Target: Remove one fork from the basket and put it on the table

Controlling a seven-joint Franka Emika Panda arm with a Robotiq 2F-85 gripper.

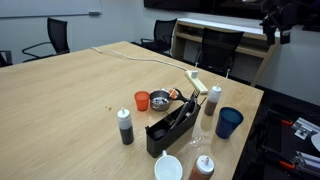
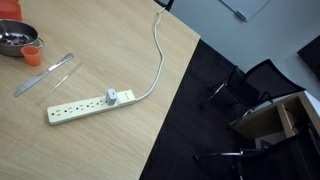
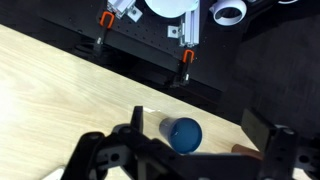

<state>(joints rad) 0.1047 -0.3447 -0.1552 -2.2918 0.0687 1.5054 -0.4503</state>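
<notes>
In an exterior view, the light-brown wood-grain table [image 1: 70, 95] fills most of the room. The black basket [image 1: 172, 128], long and narrow, stands on it near the corner. Its contents are too small to tell, so I cannot pick out a fork. A white-capped bottle [image 1: 126, 126] stands just beside it. On the other side are a pale bottle [image 1: 213, 100] and a blue cup [image 1: 229, 122]. Beyond the basket sit a small red cup [image 1: 141, 100] and a metal bowl [image 1: 160, 99]. A white power strip [image 1: 196, 83] lies further back. A white cup [image 1: 168, 167] and a red-filled bottle [image 1: 203, 167] stand at the near edge. The robot arm [image 1: 278, 18] hangs high up, well apart from the basket, above a white-topped counter [image 1: 220, 24].

The opposite exterior camera looks down on the table edge. The power strip lies there with its cable [image 2: 160, 60] trailing away. A clear flat strip [image 2: 45, 75] lies near it, and the red cup and metal bowl sit at the corner. The basket is out of this shot.

From the wrist camera, the gripper [image 3: 185, 160] has its dark fingers [image 3: 95, 155] spread wide with nothing held. Far below, between them, stands the blue cup on the table. Orange-handled clamps [image 3: 185, 62] grip the edge of the black board beside the table.
</notes>
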